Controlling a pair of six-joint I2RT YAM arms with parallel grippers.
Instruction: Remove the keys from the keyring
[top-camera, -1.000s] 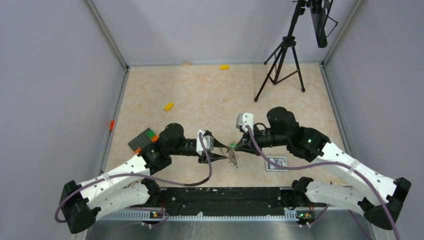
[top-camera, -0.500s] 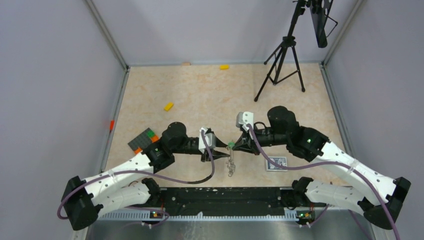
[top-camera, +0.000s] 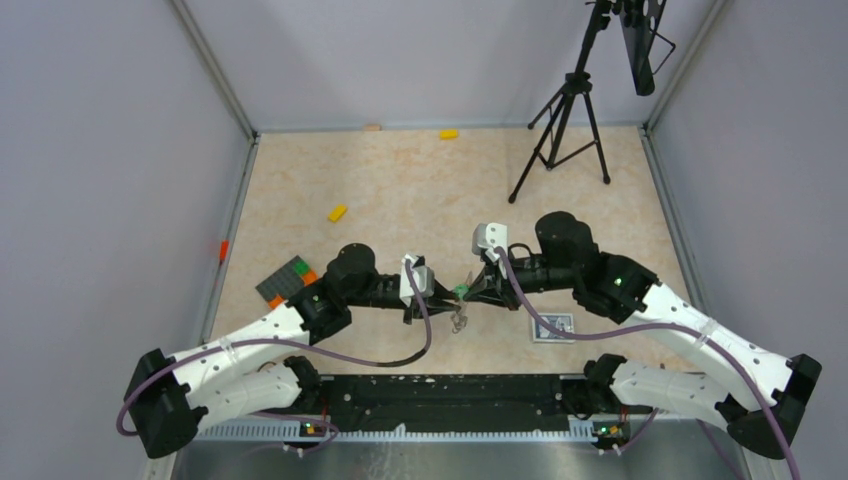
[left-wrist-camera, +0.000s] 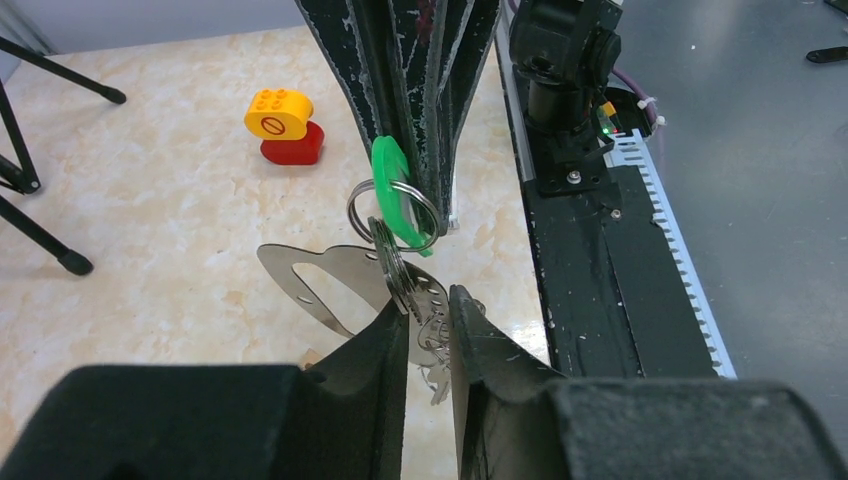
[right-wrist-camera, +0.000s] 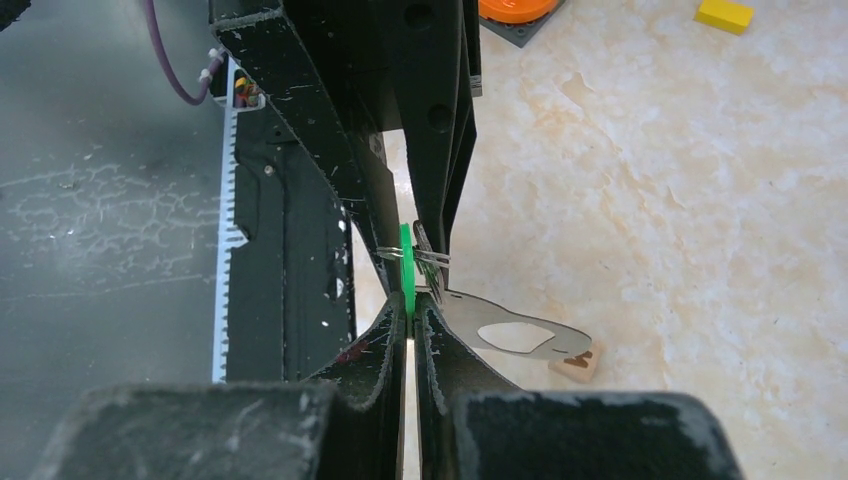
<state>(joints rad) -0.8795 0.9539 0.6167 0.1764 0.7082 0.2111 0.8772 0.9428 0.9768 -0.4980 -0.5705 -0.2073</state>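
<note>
I saw left fingers (left-wrist-camera: 372, 345) narrow over last second, leaving slim gap around silvery keys (left-wrist-camera: 428, 312); couldn't tell if clamped. Right fingers (right-wrist-camera: 385, 345) pinched shut on green key (right-wrist-camera: 405, 262). Keyring (left-wrist-camera: 305, 280) hung mid-air, centre near side. Pull-apart looked close.

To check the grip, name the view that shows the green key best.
Left wrist: the green key shows its flat head broadside. Right wrist sees only its thin edge, between the tips of the right pincer. Top view: a tiny green speck.
</note>
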